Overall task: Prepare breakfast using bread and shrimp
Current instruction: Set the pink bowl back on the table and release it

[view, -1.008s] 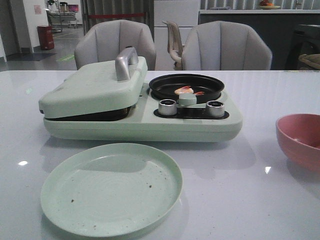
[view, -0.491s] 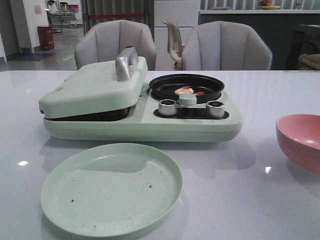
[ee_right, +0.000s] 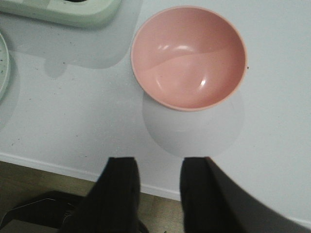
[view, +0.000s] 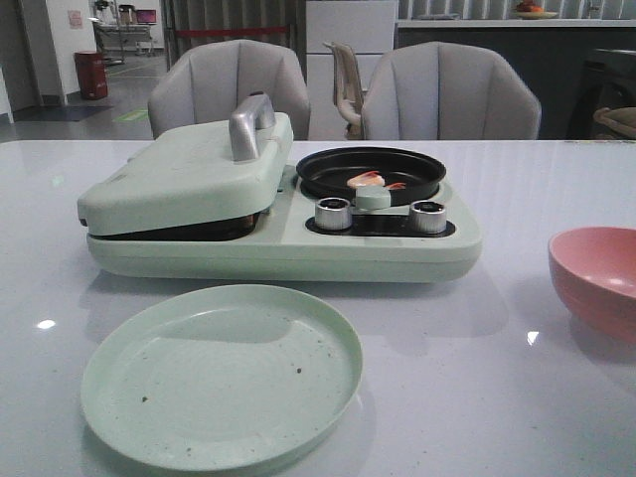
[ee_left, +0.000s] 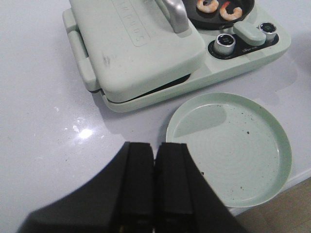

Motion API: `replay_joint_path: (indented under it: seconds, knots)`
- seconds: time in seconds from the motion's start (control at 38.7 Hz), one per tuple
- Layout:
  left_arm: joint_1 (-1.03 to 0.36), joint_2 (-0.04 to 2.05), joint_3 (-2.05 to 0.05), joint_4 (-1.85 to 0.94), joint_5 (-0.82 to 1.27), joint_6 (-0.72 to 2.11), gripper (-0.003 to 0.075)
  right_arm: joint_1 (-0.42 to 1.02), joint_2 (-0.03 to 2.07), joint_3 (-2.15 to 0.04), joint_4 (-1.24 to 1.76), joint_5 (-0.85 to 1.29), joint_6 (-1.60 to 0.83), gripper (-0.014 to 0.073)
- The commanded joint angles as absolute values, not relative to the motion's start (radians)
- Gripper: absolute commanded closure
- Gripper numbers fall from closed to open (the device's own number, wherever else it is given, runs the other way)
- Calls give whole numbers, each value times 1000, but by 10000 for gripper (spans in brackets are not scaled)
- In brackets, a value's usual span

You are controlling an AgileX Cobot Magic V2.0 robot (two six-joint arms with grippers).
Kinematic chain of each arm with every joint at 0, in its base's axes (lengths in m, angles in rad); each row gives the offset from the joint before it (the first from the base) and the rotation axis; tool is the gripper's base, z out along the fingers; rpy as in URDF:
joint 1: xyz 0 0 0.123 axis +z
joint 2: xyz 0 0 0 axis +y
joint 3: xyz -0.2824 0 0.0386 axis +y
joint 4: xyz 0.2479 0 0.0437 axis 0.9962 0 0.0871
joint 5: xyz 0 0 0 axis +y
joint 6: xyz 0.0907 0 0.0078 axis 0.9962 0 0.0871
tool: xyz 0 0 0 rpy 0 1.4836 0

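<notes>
Two shrimp (view: pixel 367 180) lie in the round black pan (view: pixel 371 170) of a pale green breakfast maker (view: pixel 278 234); they also show in the left wrist view (ee_left: pixel 219 8). The maker's grill lid (view: pixel 189 169) with its silver handle (view: pixel 250 123) is down. The bread is hidden or out of view. An empty pale green plate (view: pixel 222 374) sits in front of the maker. My left gripper (ee_left: pixel 155 148) is shut and empty, above the table near the plate (ee_left: pixel 229 145). My right gripper (ee_right: pixel 159 167) is open and empty at the table's front edge, near a pink bowl (ee_right: pixel 188 56).
The empty pink bowl (view: pixel 596 278) stands at the right of the table. Two silver knobs (view: pixel 333 213) sit on the maker's front. Grey chairs (view: pixel 449 91) stand behind the table. The table's front edge (ee_right: pixel 58 167) runs under my right gripper.
</notes>
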State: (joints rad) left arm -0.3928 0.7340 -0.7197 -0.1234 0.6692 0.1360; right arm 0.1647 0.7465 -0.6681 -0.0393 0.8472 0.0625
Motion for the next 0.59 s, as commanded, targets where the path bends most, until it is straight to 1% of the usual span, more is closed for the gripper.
replay_joint_path:
  seconds: [0.0,0.08,0.18,0.31,0.57]
  knots:
    - [-391,729,-749,-132,598,124,619,161,741,-693,-55,794,66,399]
    - [-391,729,-749,-127,606,116,619,161,741,-693,-55,795,66,496]
    - [-384,731,-749,-67,621,37,619,161,741,-693,-55,795,66,561]
    - [-370,742,-749,20,647,-23,619,161,741,-693,-55,792,66,560]
    - [-370,746,-749,15,658,-23,619,161,741,-693,-54,778,66,560]
